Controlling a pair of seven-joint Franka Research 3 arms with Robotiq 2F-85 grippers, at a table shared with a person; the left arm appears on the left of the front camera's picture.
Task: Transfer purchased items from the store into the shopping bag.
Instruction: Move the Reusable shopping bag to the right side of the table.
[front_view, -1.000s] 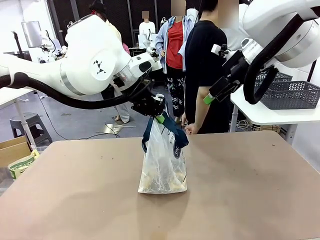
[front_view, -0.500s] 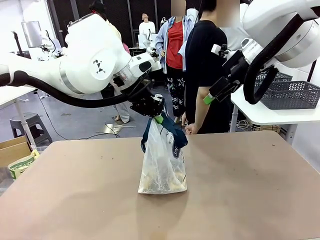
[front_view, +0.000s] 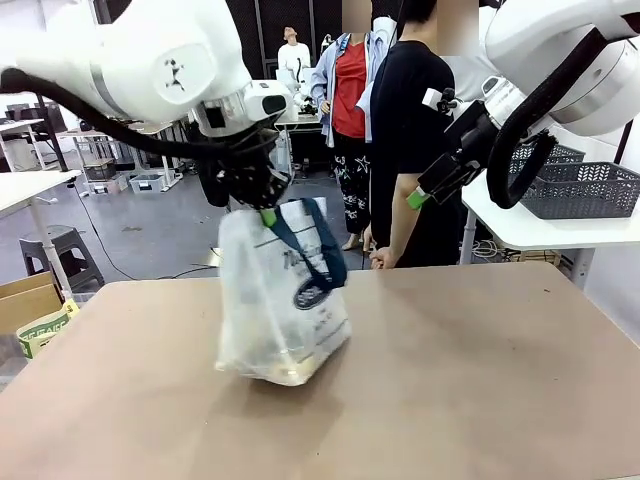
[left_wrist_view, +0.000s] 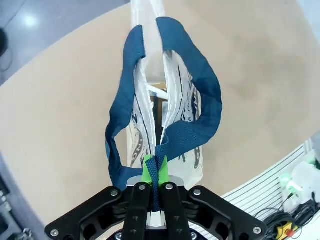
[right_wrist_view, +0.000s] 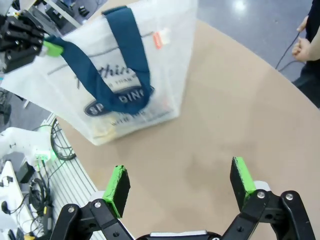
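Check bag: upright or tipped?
Tipped. The shopping bag leans, one bottom corner on the table, hanging by its handle from the shut left gripper.

The translucent white shopping bag (front_view: 280, 300) with navy straps hung tilted at the desk's centre, yellowish purchased items (front_view: 285, 365) inside; the grey basket (front_view: 578, 188) sat at two o'clock.

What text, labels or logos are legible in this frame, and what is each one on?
"thin": start of the navy script on the bag, right wrist view; the rest is behind the handle.
"SP...IN": partial white letters in the bag's round navy logo; not readable in full.
Small line under the logo: too blurred.
Green print on the cardboard box at the front view's left edge: too small to read.
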